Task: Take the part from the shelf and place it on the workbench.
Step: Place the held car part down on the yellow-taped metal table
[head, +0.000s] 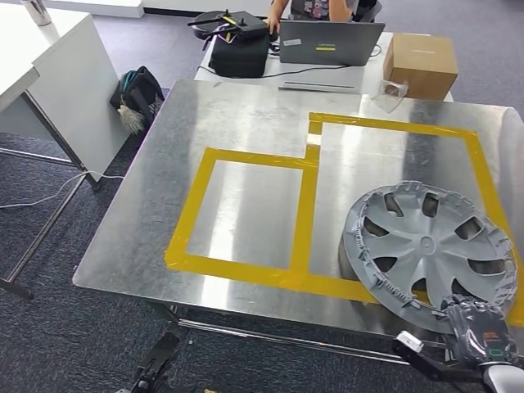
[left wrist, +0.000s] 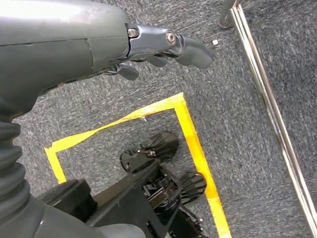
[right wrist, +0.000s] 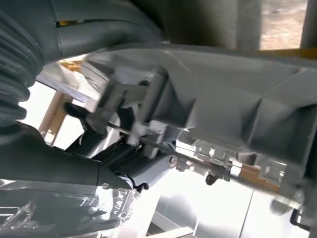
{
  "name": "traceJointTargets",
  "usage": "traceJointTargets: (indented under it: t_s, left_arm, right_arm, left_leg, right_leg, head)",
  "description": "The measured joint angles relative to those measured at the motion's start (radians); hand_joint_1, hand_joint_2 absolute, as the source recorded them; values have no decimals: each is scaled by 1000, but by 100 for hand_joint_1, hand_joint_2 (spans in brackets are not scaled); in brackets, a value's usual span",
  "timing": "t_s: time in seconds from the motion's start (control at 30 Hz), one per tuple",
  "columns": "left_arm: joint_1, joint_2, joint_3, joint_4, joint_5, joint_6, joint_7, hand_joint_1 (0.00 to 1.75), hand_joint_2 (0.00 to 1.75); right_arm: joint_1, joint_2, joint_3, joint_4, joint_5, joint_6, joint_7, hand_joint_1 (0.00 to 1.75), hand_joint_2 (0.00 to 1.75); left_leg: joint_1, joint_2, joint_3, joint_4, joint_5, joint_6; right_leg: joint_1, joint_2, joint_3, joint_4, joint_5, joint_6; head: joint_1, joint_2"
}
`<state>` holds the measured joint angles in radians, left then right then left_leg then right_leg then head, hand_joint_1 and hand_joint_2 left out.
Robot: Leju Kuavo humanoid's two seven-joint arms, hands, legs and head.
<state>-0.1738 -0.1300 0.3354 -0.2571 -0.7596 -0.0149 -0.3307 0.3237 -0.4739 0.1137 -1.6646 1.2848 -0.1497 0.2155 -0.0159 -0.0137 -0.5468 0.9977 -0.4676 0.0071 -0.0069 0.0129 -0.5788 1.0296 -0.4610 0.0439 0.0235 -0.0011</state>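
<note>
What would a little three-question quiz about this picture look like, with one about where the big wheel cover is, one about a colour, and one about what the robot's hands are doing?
1. Where is the grey wheel cover?
A. on the floor
B. at the near right of the metal workbench, over the yellow tape
C. on the cardboard box

2. What colour is the tape on the workbench?
A. yellow
B. red
C. blue

3. What is the left hand doing?
A. holding the wheel cover
B. pressing the laptop
C. hanging above the carpet, holding nothing

Answers:
1 B, the head view shows the cover resting there across the tape line, with the right hand at its near rim.
2 A, the taped outlines are yellow.
3 C, the left wrist view shows its fingers stretched out over grey carpet with nothing in them.
</note>
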Motion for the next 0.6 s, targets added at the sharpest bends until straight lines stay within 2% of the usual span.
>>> traceJointTargets:
  t_s: [0.07, 0.47, 0.6]
  left_arm:
    - [0, 1, 1, 0, 7, 0, 0, 0, 0]
    - [1, 3, 5, 0, 7, 25, 13, 0, 0]
    - [2, 3, 5, 0, 7, 27, 13, 0, 0]
  right_arm:
    - [4, 2, -7, 3, 6, -4, -1, 0, 175]
    - [32, 59, -74, 3, -44, -25, -38, 0, 175]
    - [40, 80, -96, 3, -16, -54, -32, 0, 175]
  left_leg:
    - [0, 0, 0, 0, 0, 0]
    - [0, 0, 0, 0, 0, 0]
    - [0, 0, 0, 0, 0, 0]
  right_leg:
    - [0, 0, 0, 0, 0, 0]
    - [0, 0, 0, 0, 0, 0]
    - [0, 0, 0, 0, 0, 0]
  head:
    - [0, 0]
    - [0, 0]
    - [0, 0]
